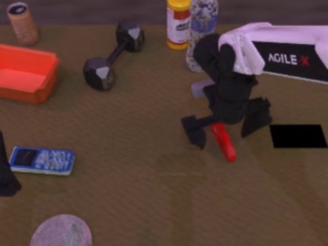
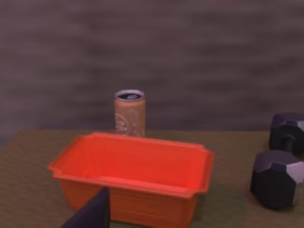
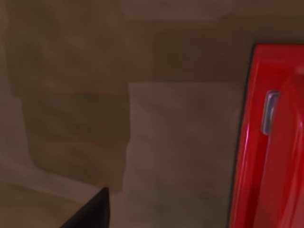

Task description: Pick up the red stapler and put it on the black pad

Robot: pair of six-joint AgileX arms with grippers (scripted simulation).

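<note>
The red stapler (image 1: 225, 143) lies slanted on the table, right of centre. My right gripper (image 1: 225, 128) hovers over its upper end, open, with its dark fingers spread wide on either side and the stapler's upper part hidden under the wrist. The right wrist view shows the stapler (image 3: 270, 142) close up along one edge and one fingertip (image 3: 92, 211) apart from it. To the stapler's right, the black pad (image 1: 298, 136) lies flat and bare. My left gripper (image 1: 6, 177) is parked at the table's left edge, open; one of its fingers (image 2: 92, 213) shows in the left wrist view.
An orange-red tray (image 1: 25, 72) sits at far left, with a tan can (image 1: 21, 23) behind it. A black dumbbell (image 1: 114, 54), a yellow-capped bottle (image 1: 178, 23) and a patterned bottle (image 1: 201, 31) stand at the back. A blue phone (image 1: 42, 160) and grey disc (image 1: 61, 233) lie front left.
</note>
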